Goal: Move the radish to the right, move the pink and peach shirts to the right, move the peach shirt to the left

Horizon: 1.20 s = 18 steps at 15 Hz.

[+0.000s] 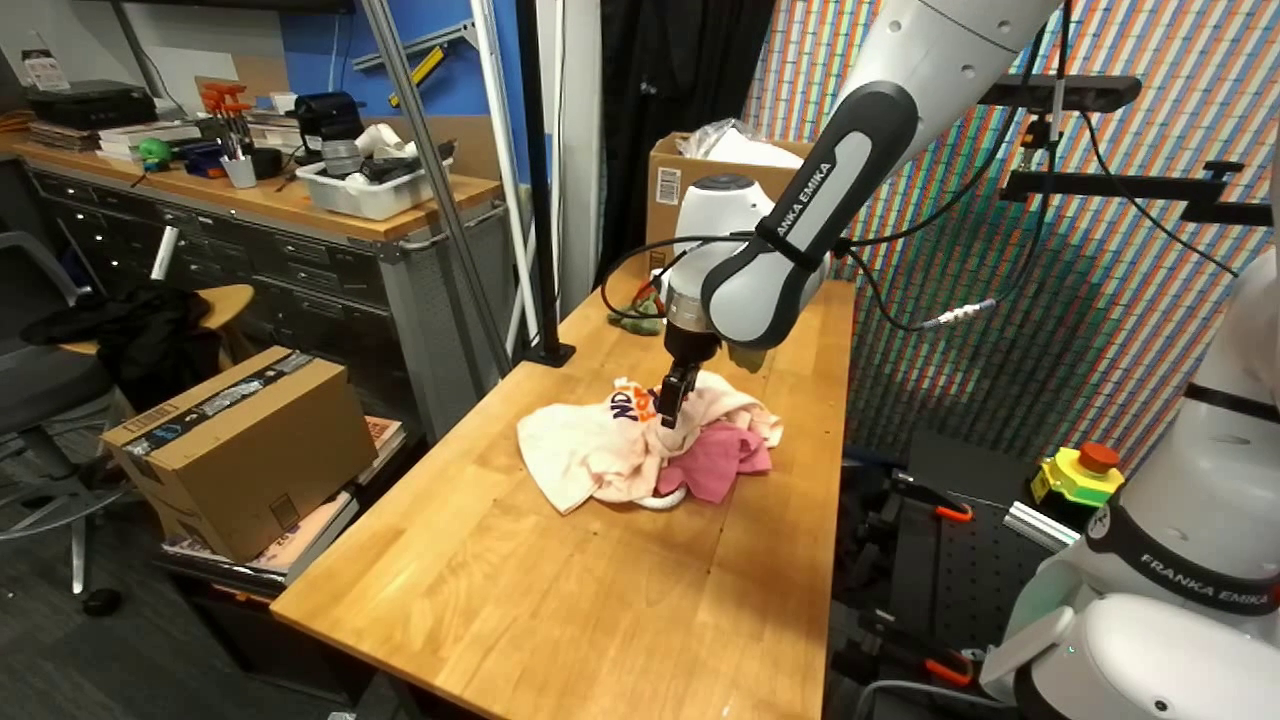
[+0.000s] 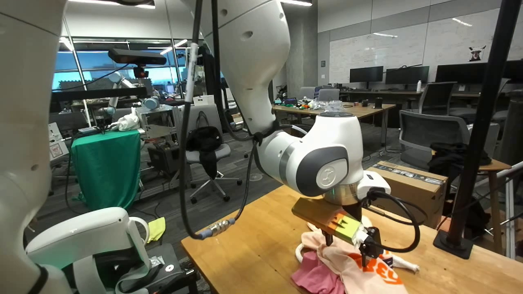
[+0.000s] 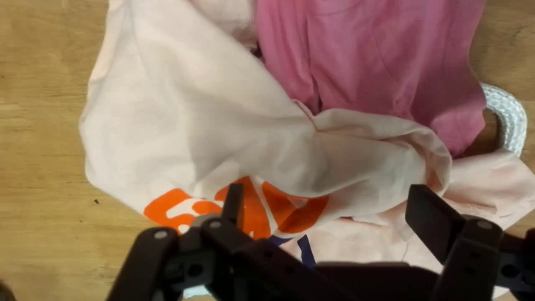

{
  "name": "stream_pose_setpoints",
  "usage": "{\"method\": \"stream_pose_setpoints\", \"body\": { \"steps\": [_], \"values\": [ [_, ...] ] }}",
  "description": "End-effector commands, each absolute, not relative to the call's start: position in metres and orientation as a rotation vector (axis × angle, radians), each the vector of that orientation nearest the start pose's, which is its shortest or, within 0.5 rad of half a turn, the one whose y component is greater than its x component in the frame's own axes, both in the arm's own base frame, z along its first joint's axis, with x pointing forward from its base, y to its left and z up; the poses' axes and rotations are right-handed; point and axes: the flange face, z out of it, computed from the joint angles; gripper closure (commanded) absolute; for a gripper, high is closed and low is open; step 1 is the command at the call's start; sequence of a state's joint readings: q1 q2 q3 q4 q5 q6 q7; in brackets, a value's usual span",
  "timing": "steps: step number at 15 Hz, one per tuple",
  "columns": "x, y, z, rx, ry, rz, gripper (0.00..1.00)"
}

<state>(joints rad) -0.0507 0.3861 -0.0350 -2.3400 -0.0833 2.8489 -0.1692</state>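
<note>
Gripper (image 3: 328, 207) spread wide and holding nothing: we see it above the printed part of the peach shirt (image 3: 175, 108), though whether it brushes the cloth we cannot tell. The peach shirt lies rumpled on the wooden table (image 1: 600, 620), some of its orange and dark-blue lettering showing. Touching it, against a rolled fold, we have the pink shirt (image 3: 372, 62). Just beside the peach shirt, and partly under its cloth, a loop of white braided cord (image 3: 512, 121) curls out. In an exterior view, on the wooden table beyond the peach shirt and apart from it, we make out what looks like the radish (image 1: 637, 324), green and red; it is partly hidden, so we cannot be certain.
</note>
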Motion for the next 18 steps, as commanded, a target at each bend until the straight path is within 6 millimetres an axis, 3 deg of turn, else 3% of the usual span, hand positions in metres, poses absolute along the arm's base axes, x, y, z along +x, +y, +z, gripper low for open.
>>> {"method": "stream_pose_setpoints", "body": {
  "steps": [1,9,11,18],
  "values": [
    [0.536,-0.04,0.169,-3.184,-0.245,-0.137,0.0],
    [0.542,-0.049,0.148,-3.203,-0.219,-0.066,0.0],
    [0.543,-0.05,0.148,-3.206,-0.217,-0.061,0.26],
    [0.545,-0.05,0.159,-3.217,-0.204,-0.067,0.8]
  ]
}}
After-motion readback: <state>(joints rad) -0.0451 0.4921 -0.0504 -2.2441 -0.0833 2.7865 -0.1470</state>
